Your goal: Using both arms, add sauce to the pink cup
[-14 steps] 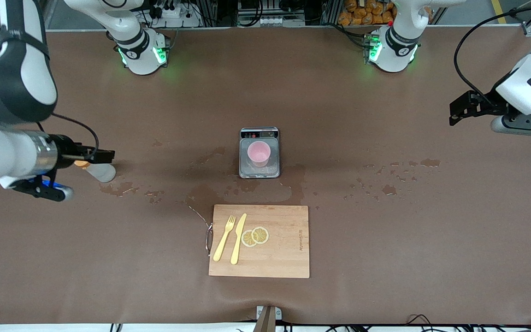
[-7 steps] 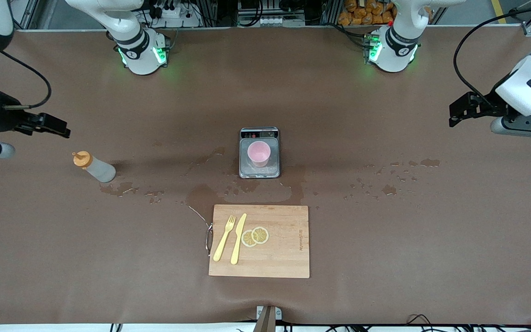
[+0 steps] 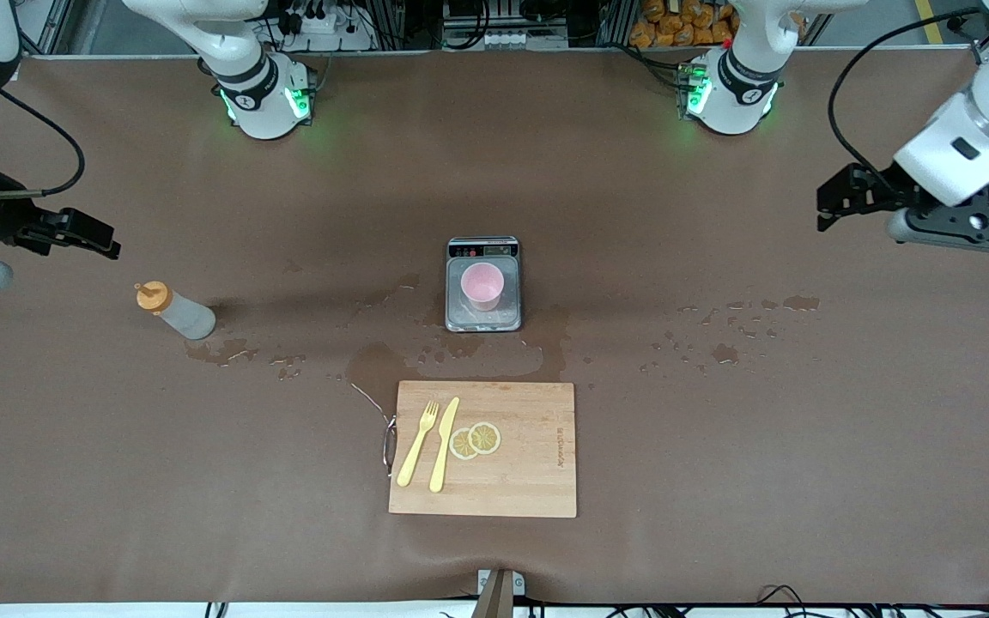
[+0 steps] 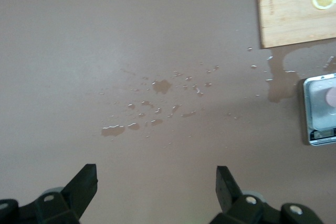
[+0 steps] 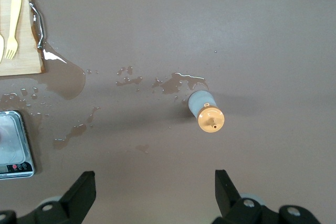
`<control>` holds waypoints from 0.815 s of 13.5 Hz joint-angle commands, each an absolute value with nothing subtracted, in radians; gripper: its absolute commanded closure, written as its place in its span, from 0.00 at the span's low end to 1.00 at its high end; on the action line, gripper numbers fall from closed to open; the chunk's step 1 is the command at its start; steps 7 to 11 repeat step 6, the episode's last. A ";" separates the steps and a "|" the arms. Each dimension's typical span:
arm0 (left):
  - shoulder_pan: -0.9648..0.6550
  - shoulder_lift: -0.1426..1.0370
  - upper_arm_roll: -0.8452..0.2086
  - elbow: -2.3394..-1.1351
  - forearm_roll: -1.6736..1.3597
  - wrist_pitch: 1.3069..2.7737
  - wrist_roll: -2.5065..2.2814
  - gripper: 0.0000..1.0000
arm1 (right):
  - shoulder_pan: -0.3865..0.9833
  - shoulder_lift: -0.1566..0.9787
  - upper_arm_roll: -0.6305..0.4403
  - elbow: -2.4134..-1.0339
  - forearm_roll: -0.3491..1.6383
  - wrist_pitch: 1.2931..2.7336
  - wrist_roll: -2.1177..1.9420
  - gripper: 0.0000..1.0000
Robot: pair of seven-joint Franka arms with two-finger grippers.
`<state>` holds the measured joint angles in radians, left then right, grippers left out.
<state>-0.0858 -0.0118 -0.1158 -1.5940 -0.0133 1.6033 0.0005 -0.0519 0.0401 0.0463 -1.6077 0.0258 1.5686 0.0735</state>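
The sauce bottle [image 3: 175, 312], greyish-white with an orange cap, stands upright on the table toward the right arm's end; it also shows in the right wrist view [image 5: 206, 112]. The pink cup [image 3: 482, 286] sits on the grey scale [image 3: 483, 322] at mid-table, and its edge shows in the left wrist view [image 4: 332, 96]. My right gripper [image 3: 104, 240] is open and empty, up in the air and apart from the bottle; its own view [image 5: 155, 190] shows the same. My left gripper [image 3: 834, 202] is open and empty, over the left arm's end of the table [image 4: 156, 187].
A wooden cutting board [image 3: 483, 448] with a yellow fork [image 3: 418, 431], a knife [image 3: 444, 444] and lemon slices [image 3: 475, 439] lies nearer the front camera than the scale. Wet spills [image 3: 220, 350] spread by the bottle, around the scale and toward the left arm's end [image 3: 743, 326].
My right gripper was open and well above the sauce bottle a second ago; it has drawn back and up, leaving the bottle standing. My left gripper has shifted slightly.
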 commanded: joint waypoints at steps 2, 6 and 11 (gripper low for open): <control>-0.078 -0.021 -0.112 -1.583 -0.015 1.591 0.003 0.00 | -0.058 0.002 0.055 -1.640 -0.003 1.606 0.061 0.00; -0.029 -0.012 -0.109 -1.589 -0.015 1.591 0.021 0.00 | -0.060 0.002 0.055 -1.640 -0.008 1.618 0.061 0.00; -0.029 -0.012 -0.109 -1.589 -0.015 1.591 0.021 0.00 | -0.060 0.002 0.055 -1.640 -0.008 1.618 0.061 0.00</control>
